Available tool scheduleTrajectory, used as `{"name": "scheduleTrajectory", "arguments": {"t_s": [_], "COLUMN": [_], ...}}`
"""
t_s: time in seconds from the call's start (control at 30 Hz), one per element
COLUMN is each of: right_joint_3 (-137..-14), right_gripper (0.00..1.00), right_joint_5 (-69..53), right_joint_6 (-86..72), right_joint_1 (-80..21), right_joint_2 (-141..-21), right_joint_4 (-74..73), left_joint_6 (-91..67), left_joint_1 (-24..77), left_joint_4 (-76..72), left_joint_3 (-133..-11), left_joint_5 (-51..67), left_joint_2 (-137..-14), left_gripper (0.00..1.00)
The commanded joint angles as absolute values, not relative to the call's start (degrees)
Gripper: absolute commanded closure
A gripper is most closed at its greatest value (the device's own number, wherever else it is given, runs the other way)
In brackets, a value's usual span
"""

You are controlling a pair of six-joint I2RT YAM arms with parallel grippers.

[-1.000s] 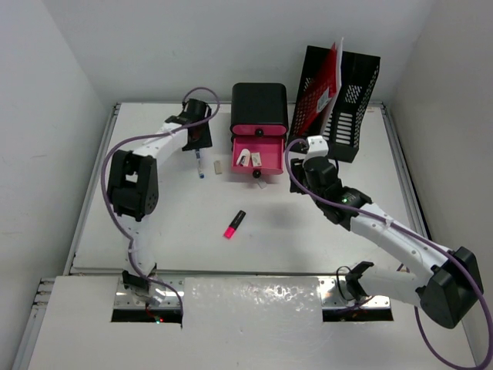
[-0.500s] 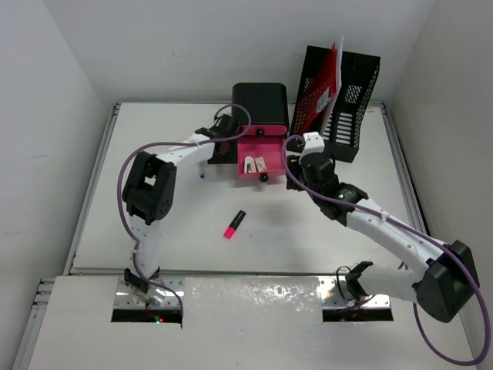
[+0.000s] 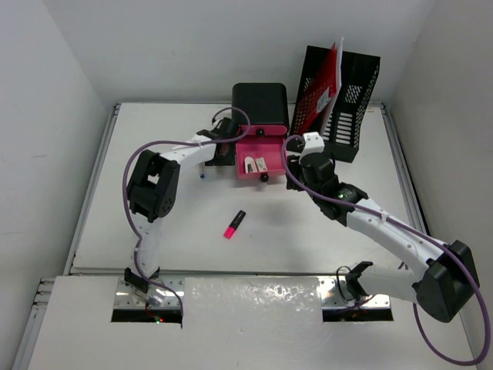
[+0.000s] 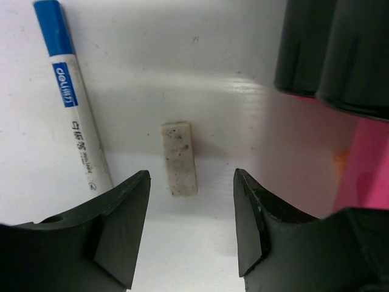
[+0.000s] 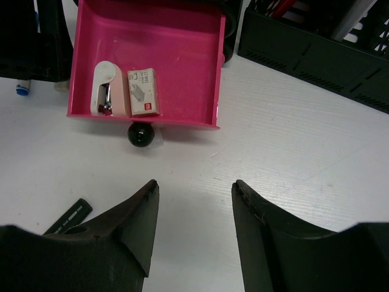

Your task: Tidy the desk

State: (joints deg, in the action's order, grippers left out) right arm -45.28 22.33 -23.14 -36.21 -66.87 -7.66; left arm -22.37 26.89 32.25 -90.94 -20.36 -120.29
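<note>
**A:** Since a second ago the left gripper [image 4: 191, 176] has been swinging rightward, from open tabletop over to the side of the pink drawer [image 5: 158, 55], hasn't it?

**B:** Yes, and it is still moving there, low over the desk. What is surrounding it all?

**A:** White walls [image 3: 231, 38] are closing in the desk [image 3: 177, 231], which is spreading out white beneath both arms. A thin metal rail [image 3: 91, 193] is running along its left edge.

**B:** And around the left fingers?

**A:** A blue-capped marker [image 4: 76, 121] is lying ahead of the left finger's tip, outside the gap. A speckled eraser [image 4: 179, 159] is lying flat on the desk, its near end reaching in between the two tips. The fingers are standing apart, with white surface showing on either side of the eraser, so they are clamping nothing. Pink drawer wall is showing just beyond the right finger.

**B:** And the right gripper [image 5: 193, 185]?

**A:** Its fingers are standing apart too, gripping nothing, with bare desk showing between them. Ahead of its left finger the drawer is sitting open, holding a stapler [image 5: 108, 88] and a staple box [image 5: 143, 91] side by side. The drawer's black knob [image 5: 140, 135] is sitting nearest the tips. A highlighter [image 5: 68, 214] is poking out beside the left finger. Ahead of the right finger a black mesh file holder [image 5: 316, 42] is standing, carrying a red folder [image 3: 327, 73].
</note>
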Motion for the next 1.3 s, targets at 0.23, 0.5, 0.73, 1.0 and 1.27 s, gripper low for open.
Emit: {"name": "scheduleTrajectory", "arguments": {"t_s": [0.23, 0.5, 0.73, 1.0, 1.27], "right_joint_3": [-46.93, -46.41, -46.41, -44.83, -42.89], "right_gripper": [0.51, 0.51, 0.52, 0.52, 0.53], "right_joint_5": [22.67, 24.08, 29.70, 34.89, 38.23], "right_joint_6": [-23.82, -23.64, -23.29, -24.34, -24.96], "right_joint_1": [-36.47, -36.39, -36.47, -36.39, -36.39], "right_joint_2": [-66.53, -65.22, -64.43, -60.31, -55.02], "right_joint_4": [-6.15, -6.24, -6.50, -7.47, -11.07], "left_joint_6": [-22.94, -23.12, -20.23, -15.03, -15.29], "left_joint_1": [26.72, 27.86, 32.77, 39.11, 39.73], "left_joint_4": [30.32, 36.47, 41.74, 43.86, 40.88], "left_joint_3": [-90.62, -91.41, -97.36, -110.91, -119.26], "left_joint_5": [-21.62, -21.44, -18.83, -11.78, -11.52], "left_joint_2": [-125.15, -114.28, -100.55, -110.47, -122.86], "left_gripper": [0.69, 1.00, 1.00, 1.00, 1.00]}}
